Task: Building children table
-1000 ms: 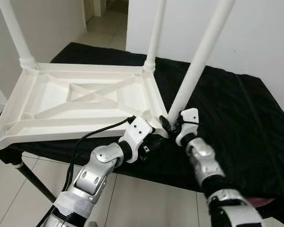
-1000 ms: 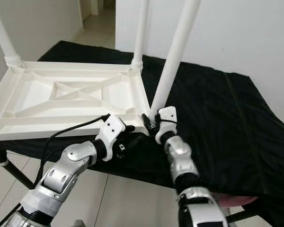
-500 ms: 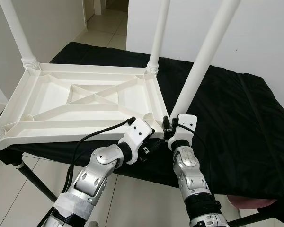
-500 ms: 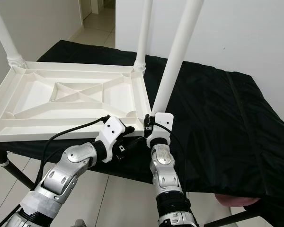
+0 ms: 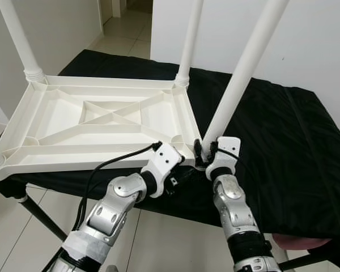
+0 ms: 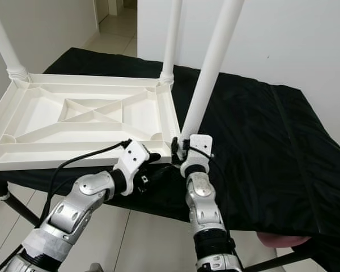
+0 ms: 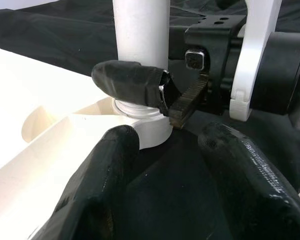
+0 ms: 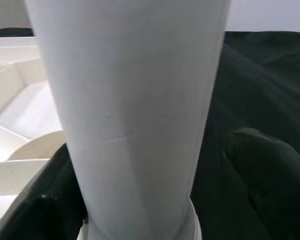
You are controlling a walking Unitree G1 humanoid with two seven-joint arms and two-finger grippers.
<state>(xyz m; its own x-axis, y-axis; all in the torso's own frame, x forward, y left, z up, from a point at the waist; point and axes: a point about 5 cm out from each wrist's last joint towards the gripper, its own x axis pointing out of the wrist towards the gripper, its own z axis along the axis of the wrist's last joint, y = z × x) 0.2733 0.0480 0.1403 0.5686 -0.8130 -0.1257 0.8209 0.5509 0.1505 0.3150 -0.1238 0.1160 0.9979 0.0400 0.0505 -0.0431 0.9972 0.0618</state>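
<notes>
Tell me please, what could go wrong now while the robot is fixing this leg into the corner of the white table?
1. The white leg stands upright in its corner socket, like the far leg; turning it now may cross-thread or jam it.
2. The right pincer is open around the leg's base, so the long upper part could swing.
3. The upturned table top overhangs the black-covered table; the left pincer pushing at the corner might shift it.
</notes>
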